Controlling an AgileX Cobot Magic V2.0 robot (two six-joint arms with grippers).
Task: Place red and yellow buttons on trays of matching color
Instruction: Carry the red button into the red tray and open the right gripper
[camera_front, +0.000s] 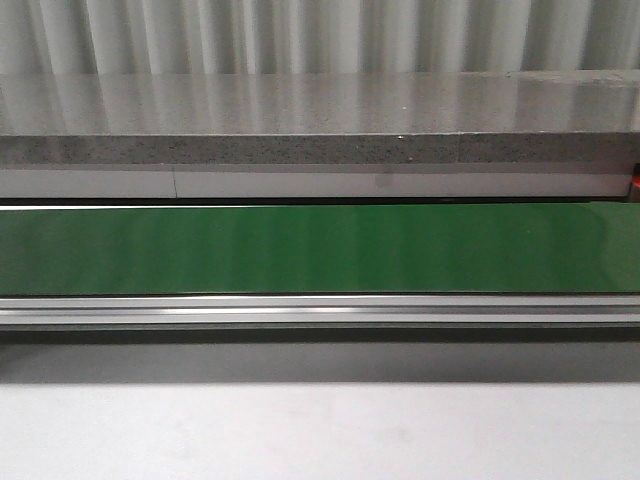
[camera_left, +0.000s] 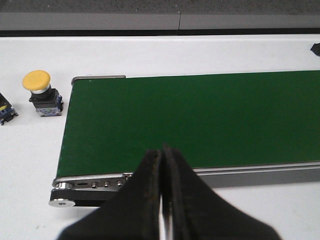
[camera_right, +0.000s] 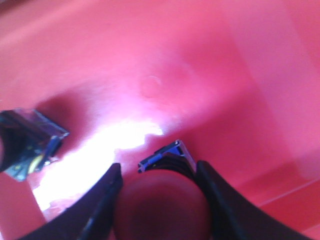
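Note:
In the right wrist view my right gripper (camera_right: 159, 169) is shut on a red button (camera_right: 162, 205), its dark red cap squeezed between both fingers and its black and blue base pointing at the floor of the red tray (camera_right: 150, 60). Whether the base touches the tray floor I cannot tell. In the left wrist view a yellow button (camera_left: 40, 90) stands upright on the white table beside the end of the green belt (camera_left: 200, 120). My left gripper (camera_left: 162, 150) is shut on nothing, over the belt's near rail. The yellow tray is out of view.
Another button body (camera_right: 27, 142) lies in the red tray off to one side. A further switch part (camera_left: 5, 112) shows at the frame edge near the yellow button. The front view holds only the green belt (camera_front: 320, 248), its aluminium rail (camera_front: 320, 310) and a grey ledge (camera_front: 320, 120).

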